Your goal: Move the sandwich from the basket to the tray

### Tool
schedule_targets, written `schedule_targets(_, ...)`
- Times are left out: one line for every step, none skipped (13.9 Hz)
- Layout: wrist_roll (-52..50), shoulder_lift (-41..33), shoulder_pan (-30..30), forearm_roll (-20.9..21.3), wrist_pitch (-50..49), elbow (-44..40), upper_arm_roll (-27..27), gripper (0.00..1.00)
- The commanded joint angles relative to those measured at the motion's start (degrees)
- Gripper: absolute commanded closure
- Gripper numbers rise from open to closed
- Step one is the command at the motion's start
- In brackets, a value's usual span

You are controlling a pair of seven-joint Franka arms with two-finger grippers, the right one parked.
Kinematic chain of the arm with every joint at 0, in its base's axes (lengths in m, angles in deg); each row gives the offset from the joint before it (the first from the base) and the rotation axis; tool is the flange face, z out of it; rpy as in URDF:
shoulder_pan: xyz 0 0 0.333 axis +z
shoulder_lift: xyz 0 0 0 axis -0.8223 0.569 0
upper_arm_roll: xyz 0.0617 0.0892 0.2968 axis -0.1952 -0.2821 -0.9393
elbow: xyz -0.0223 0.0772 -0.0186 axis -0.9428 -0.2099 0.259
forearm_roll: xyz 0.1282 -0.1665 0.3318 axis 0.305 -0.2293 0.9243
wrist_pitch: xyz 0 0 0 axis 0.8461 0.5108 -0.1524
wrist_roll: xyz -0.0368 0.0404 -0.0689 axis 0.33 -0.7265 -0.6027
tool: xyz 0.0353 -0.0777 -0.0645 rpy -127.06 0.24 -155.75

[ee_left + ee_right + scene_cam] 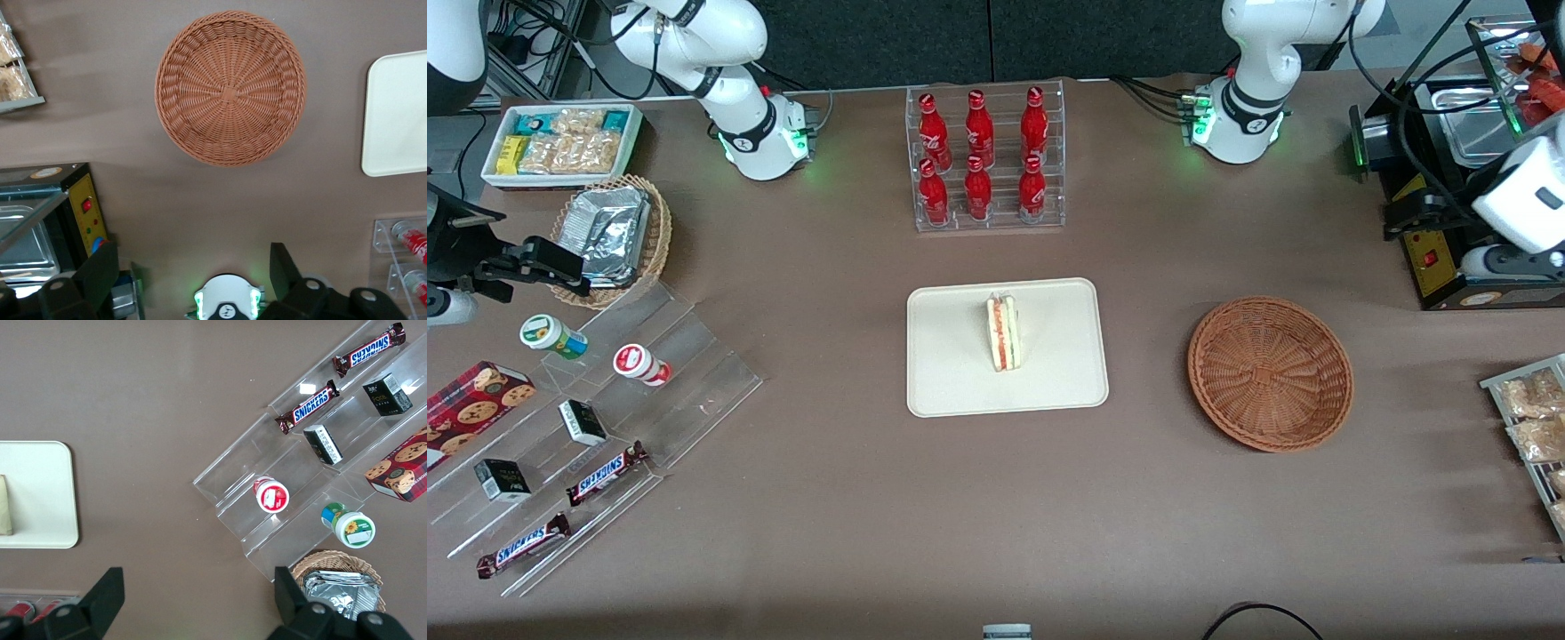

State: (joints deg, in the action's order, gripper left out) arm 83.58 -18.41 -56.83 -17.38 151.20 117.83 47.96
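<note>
The sandwich [1005, 333] stands on its edge near the middle of the cream tray [951, 382], red and green filling showing. The reddish-brown wicker basket [1270, 373] lies empty beside the tray, toward the working arm's end of the table. My left gripper [1405, 216] hangs high near the black appliance, farther from the front camera than the basket and well apart from it. In the left wrist view the gripper [193, 253] is open with nothing between its fingers, looking down on the basket [230, 87] and a corner of the tray [397, 113].
An acrylic rack of red bottles [984, 160] stands farther from the front camera than the tray. A black appliance [1449, 240] sits by my gripper. A rack of snack bags [1534, 427] is at the working arm's end. Clear steps with snacks [587, 436] are at the parked arm's end.
</note>
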Motion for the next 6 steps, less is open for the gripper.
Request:
schedule_targets(2.05,-1.48,0.72,0.73,1.66,1.72,1.05,0.0)
schedule_targets(1.27,-1.05,0.45,0.64,2.02,1.37,1.31,0.0)
schedule_targets(1.17,-0.52,0.36,0.2,2.02,1.02,1.4,0.0)
schedule_targets(1.26,-0.43,0.36,0.2,1.93,0.75,1.4,0.0)
schedule_targets(1.17,-0.43,0.28,0.29,1.93,0.75,1.4,0.0)
schedule_targets(1.08,-0.25,0.28,0.38,1.76,0.75,1.4,0.0)
